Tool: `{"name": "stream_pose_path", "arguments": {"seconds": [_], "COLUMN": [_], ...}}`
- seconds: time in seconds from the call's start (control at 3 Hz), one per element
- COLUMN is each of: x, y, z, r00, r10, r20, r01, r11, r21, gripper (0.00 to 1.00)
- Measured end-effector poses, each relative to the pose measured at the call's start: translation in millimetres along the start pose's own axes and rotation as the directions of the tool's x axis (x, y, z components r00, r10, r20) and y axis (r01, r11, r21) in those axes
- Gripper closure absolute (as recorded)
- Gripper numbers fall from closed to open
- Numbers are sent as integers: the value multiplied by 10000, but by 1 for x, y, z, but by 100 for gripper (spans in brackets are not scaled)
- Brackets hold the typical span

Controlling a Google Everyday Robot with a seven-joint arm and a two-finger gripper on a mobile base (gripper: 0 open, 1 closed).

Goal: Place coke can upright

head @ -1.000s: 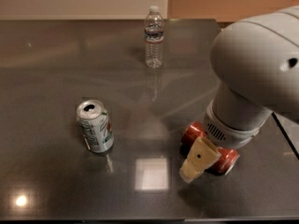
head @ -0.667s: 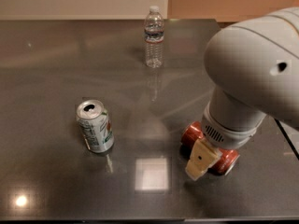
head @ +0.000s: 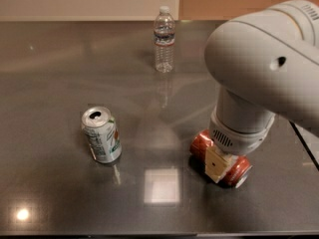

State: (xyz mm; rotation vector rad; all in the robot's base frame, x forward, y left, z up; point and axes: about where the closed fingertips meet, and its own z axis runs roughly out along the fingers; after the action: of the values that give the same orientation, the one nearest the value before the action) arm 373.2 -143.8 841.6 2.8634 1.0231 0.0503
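Coke can (head: 240,170): lies on its side on the dark grey worktop (head: 60,73), in the right half and closer to the front edge than to the far edge. Long axis runs diagonally. One end points toward the far-left corner, and the other, with a silver rim visible, points toward the front-right corner. Red body shows on both sides of the gripper; the middle section is covered.

Gripper (head: 218,167): down at the can, directly over its midsection. A cream-coloured part of it crosses the front of the can, and no gap shows between the two. Cannot tell whether the gripper is clamped on the can or merely set around it, because the far side is hidden. The white arm (head: 264,73) rises from the gripper and fills the upper right of the view, blocking the worktop behind it.

Silver-and-green can (head: 102,136): stands upright in the left half, well apart from the coke can, at about the same depth from the front edge. Its top is open.

Water bottle (head: 164,39): clear plastic, white cap, label band near the top. Upright near the far edge, roughly mid-width, well apart from both cans.

Worktop surface is glossy. A pale square reflection (head: 162,185) sits near the front edge between the two cans, and a small bright glare spot (head: 22,214) sits toward the front-left corner.
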Motion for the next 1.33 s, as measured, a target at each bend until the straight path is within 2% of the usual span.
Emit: {"name": "stream_pose_path", "arguments": {"seconds": [0.33,0.67,1.0,1.33], "x": [5,13,21,29], "y": [-8,-21,-33,-39], "z": [-13,-31,-48,-63], "r00": [9983,9887,9562,8915], "r10": [515,1364,2808,4424], "r20": [276,631,830,976], "r01": [-517,-1390,-2884,-4530], "r11": [9986,9895,9522,8736], "r21": [95,404,1010,1777], "gripper": [88,100,100,100]}}
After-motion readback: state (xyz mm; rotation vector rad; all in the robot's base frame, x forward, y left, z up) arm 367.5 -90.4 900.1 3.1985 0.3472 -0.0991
